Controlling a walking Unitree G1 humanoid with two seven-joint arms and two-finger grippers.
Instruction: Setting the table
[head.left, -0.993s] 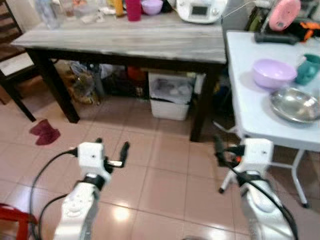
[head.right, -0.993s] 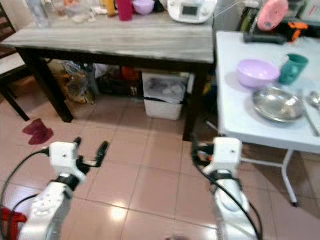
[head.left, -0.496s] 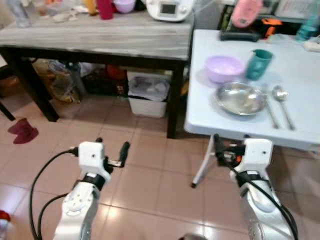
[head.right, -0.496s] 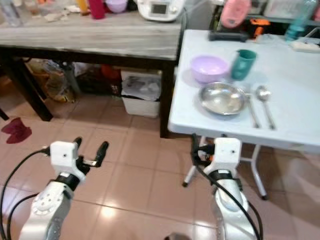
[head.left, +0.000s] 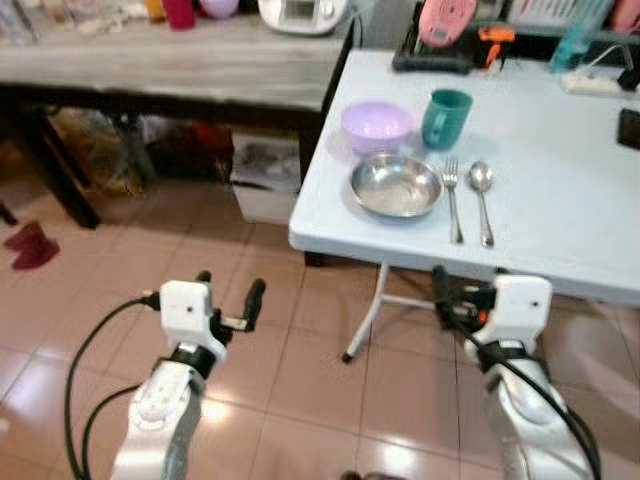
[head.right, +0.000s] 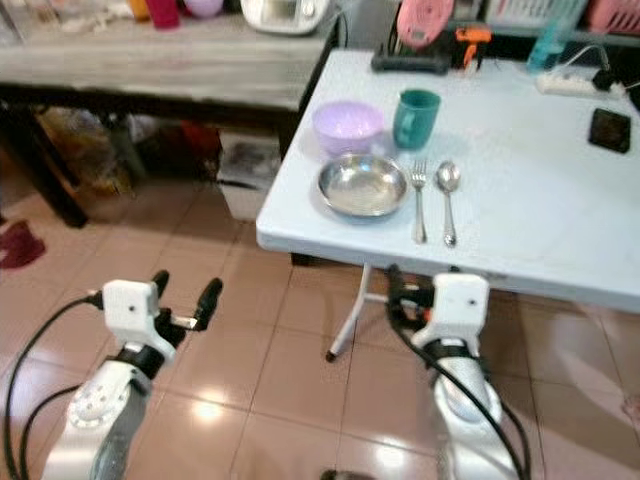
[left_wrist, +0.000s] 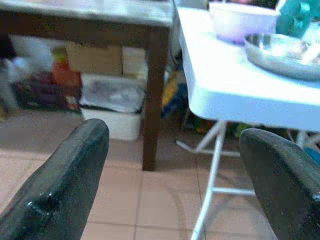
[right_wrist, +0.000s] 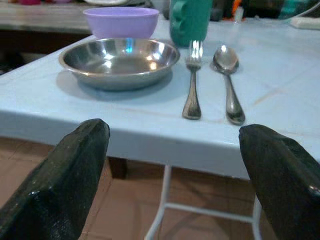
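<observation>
Dishes sit together near the corner of the white surface (head.left: 560, 190), the metal bowl (head.left: 396, 186) beside the fork (head.left: 452, 203) and spoon (head.left: 482, 198) like a place for eating, while the left gripper (head.left: 228, 306) and right gripper (head.left: 452, 297) hang low with fingers spread, holding nothing.

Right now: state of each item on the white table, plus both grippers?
Steel bowl: upright, empty.
Purple bowl: upright, behind the steel bowl.
Green cup: upright.
Fork: flat, right of the steel bowl.
Spoon: flat, beside the fork.
Left gripper: open, empty.
Right gripper: open, empty.
</observation>
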